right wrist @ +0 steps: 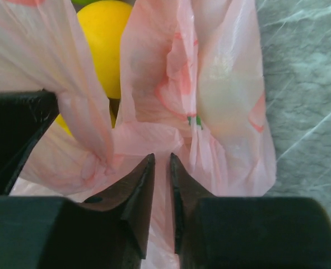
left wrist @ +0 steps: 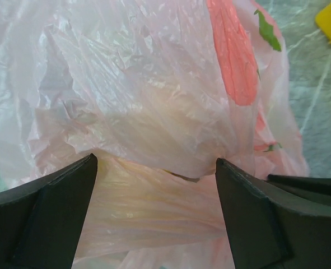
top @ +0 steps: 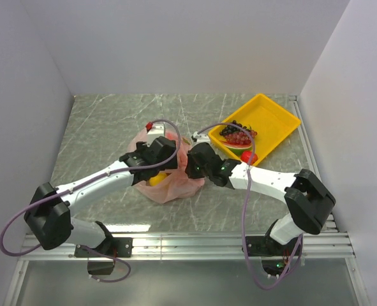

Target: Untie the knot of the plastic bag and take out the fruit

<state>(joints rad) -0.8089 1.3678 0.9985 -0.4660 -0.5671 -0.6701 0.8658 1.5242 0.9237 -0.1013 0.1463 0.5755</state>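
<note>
One plastic bag (top: 175,185) lies in the middle of the table (top: 99,127), slumped between the two pincers and near the left corner of the one tray (top: 279,115). It is thin, translucent pink film, crumpled into soft folds, printed with red patches and small green leaf marks. Of the fruit, only one shows plainly: a smooth, round yellow one (right wrist: 101,39), sitting inside the bag and seen bare between two strips of film in the right wrist view. A sliver of green shows just above it at the picture's edge, too little to name. From above, a yellow patch shows through the bag's near left side.

The left pincer (left wrist: 155,162) is spread wide, its two black fingers on either side of a bulge of the bag, with the film right at the tips; whether they touch it I cannot tell. The right pincer (right wrist: 161,162) is pressed almost together on a fold of the film, with only a thin pink-filled slit between its wedge-shaped black tips.

The tray is yellow, rectangular, shallow-walled and set at an angle. It holds one dark grape bunch (top: 233,129), one red grape bunch (top: 242,136), one watermelon slice (top: 237,146) and one small red fruit (top: 249,157) at its near corner. The table is grey and marbled.
</note>
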